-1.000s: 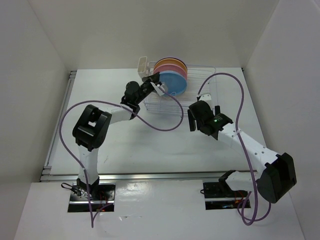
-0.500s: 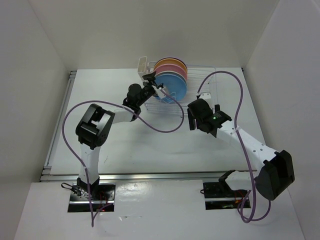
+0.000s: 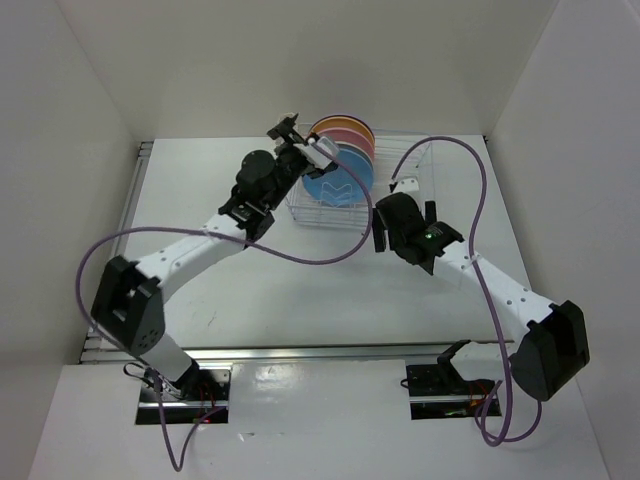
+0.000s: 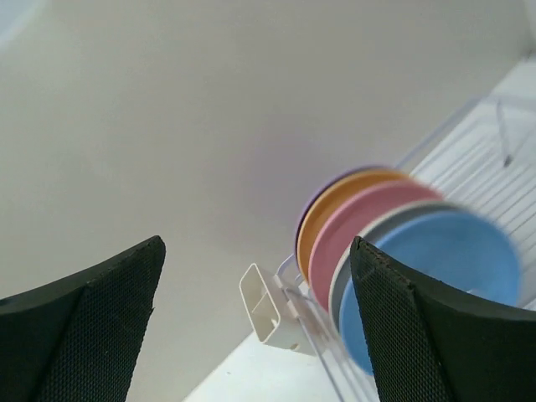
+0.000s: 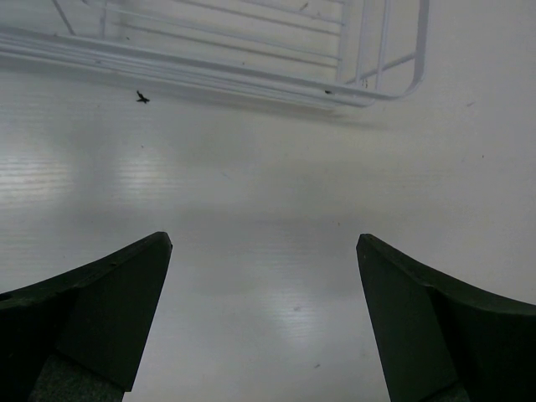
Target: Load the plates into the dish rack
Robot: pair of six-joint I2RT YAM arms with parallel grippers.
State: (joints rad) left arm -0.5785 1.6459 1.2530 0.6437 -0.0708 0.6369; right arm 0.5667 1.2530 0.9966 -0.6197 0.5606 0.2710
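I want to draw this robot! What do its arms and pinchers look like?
The left arm and right arm are white tubes with chunky black joints. A purple cable loops along each. A tiny green light glows on the right one. The left fingers are black, wedge-shaped, with a meshy surface.

Beyond the left claw [image 4: 257, 243] the plates [image 4: 377, 234] are blurred; the purple plate [image 4: 302, 219] shows only a sliver, the blue plate [image 4: 444, 268] sits partly behind one finger

The plates [image 3: 342, 150] crowd the dish rack's [image 3: 400, 160] left end; its right half lies free.
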